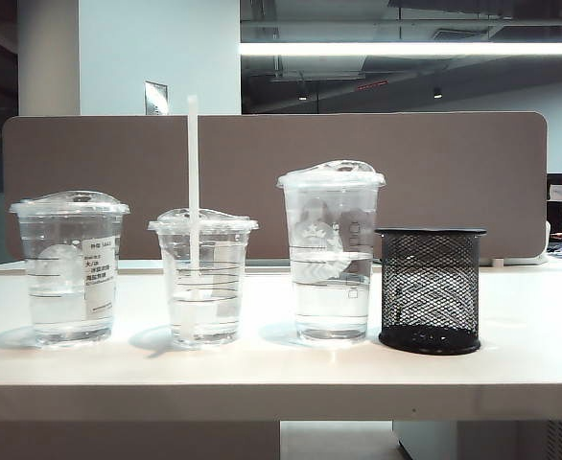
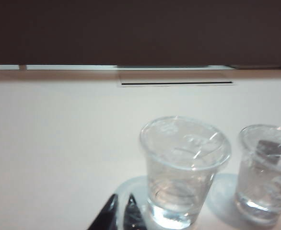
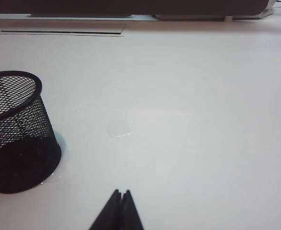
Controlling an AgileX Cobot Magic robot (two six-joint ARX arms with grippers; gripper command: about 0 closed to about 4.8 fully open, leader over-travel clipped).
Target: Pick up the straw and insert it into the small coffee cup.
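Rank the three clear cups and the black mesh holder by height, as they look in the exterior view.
1. Tallest cup with the round logo
2. Wide cup with the printed label
3. Small coffee cup, holding the straw
3. Black mesh holder, which looks about equal to it

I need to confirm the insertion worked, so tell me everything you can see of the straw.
The straw is long, thin, white and straight, plastic by its look. It stands nearly upright through the domed lid of the small coffee cup, the middle of three cups, its top rising above every cup. Its lower part shows faintly through the clear wall, down in the water. No gripper touches it.
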